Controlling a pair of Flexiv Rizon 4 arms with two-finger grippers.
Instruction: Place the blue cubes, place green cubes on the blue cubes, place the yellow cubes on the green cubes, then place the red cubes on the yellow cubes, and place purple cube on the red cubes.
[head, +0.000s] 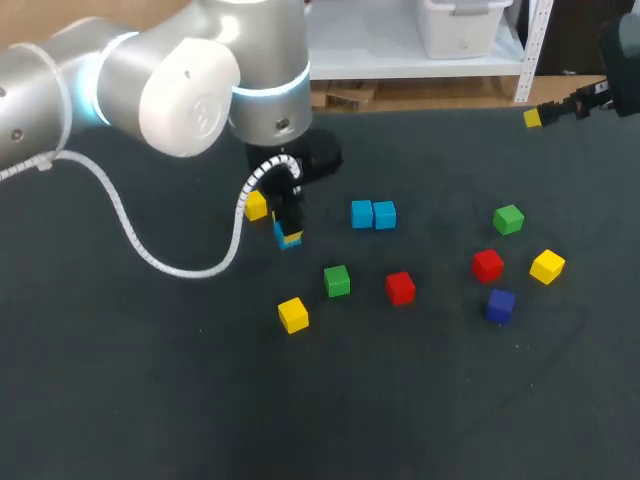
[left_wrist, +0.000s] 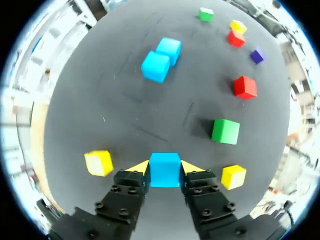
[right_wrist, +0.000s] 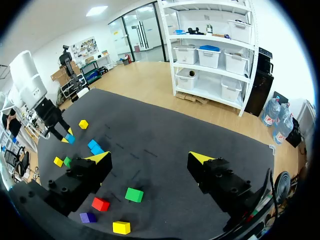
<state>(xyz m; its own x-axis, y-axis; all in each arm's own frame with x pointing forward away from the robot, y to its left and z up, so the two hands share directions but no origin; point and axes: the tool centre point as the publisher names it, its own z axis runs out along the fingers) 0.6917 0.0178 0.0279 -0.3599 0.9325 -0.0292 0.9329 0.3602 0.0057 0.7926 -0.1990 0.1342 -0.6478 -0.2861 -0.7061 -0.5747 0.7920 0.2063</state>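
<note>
My left arm (head: 150, 70) comes in from the left and bends so its wrist points straight down. The left gripper (left_wrist: 165, 167) has its 2 fingers clamped on opposite sides of a blue cube (left_wrist: 164, 175). The right gripper (right_wrist: 150, 158) sits off at the far right, its 2 fingers spread wide apart.

From the head camera, my left gripper's fingers covered most of the blue cube, so only a sliver of it showed. One yellow cube (head: 256, 206) sat partly behind the white cable (head: 130, 235). My right arm (head: 622, 60) was cut off by the edge.
</note>
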